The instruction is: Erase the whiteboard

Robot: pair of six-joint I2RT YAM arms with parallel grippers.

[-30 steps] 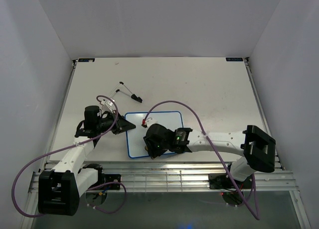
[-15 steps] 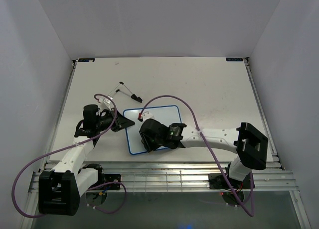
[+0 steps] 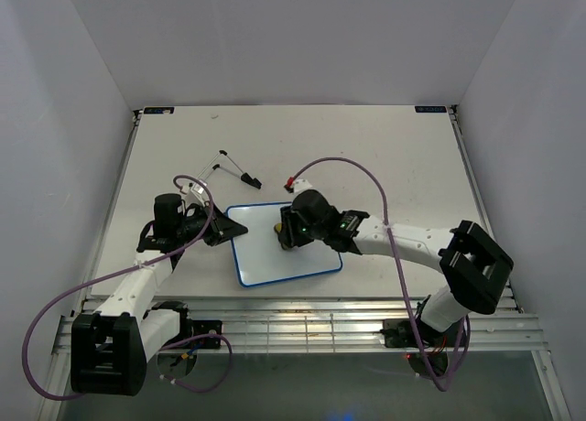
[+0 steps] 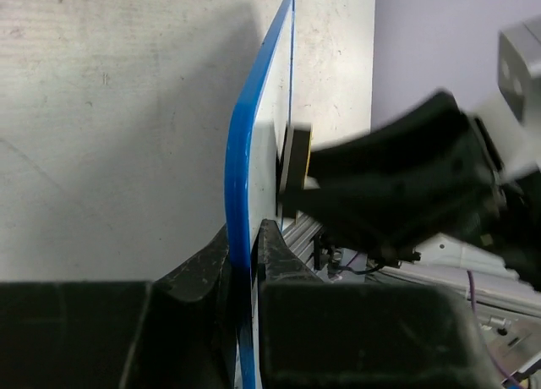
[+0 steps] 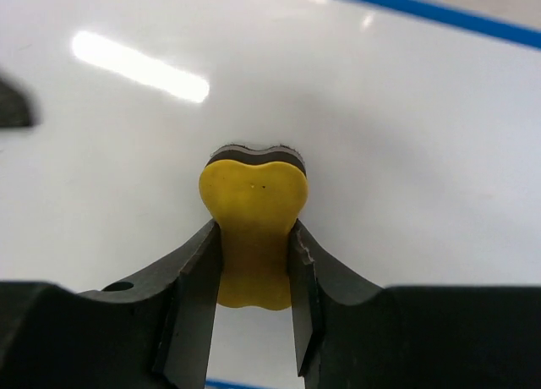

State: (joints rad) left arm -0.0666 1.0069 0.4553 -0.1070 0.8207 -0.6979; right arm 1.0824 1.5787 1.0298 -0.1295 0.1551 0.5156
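Eraser [image 5: 254, 237] apparently flat on whiteboard [image 5: 397, 144]

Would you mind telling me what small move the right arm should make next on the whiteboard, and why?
Probably a short wipe toward the near edge. The right end effector grips the yellow eraser flat against the whiteboard, in its far half, while the left end effector clamps the board's left rim. No writing shows around the eraser, so the near half seems worth covering.
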